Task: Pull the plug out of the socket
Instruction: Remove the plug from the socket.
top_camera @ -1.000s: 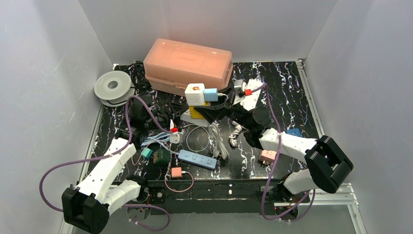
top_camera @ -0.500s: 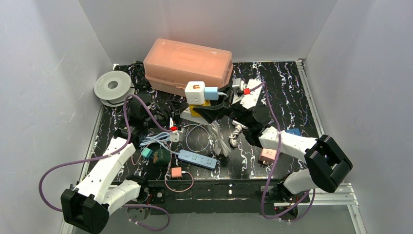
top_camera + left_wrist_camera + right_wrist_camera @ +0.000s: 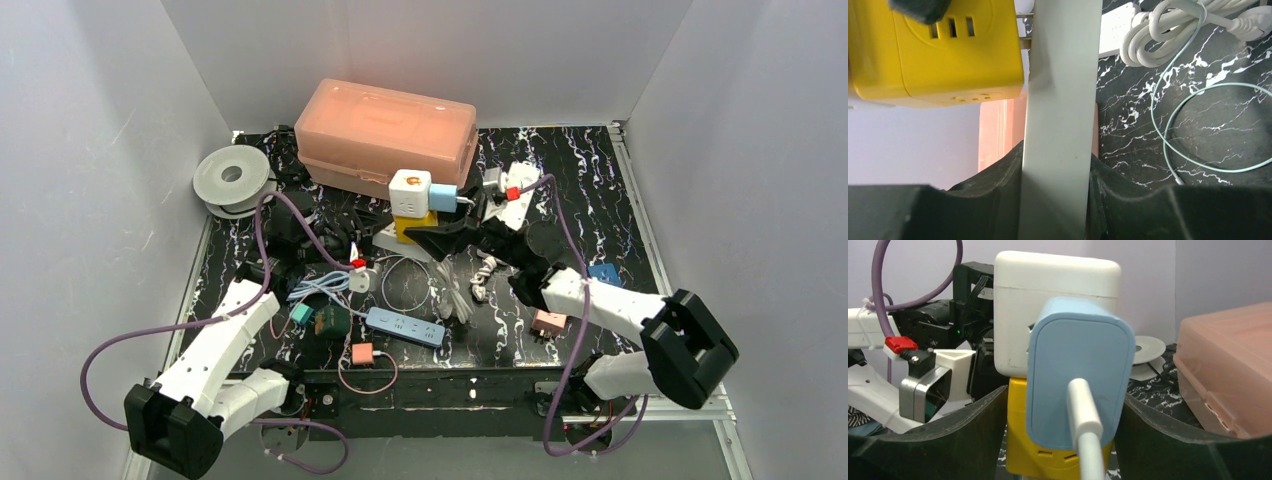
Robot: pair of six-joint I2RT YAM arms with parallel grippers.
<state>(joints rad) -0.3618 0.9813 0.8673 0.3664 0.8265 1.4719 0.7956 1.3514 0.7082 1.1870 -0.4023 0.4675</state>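
Tabletop (image 3: 600, 180), plug (image 3: 1079, 340) within right end effector (image 3: 1065, 392)

Pale grey walls (image 3: 100, 120) box in a black tabletop (image 3: 600, 180) (white-veined marble pattern) — evenly lit.

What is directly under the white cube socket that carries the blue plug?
A yellow cube socket sits under it. How they join cannot be seen: the white cube covers the contact.
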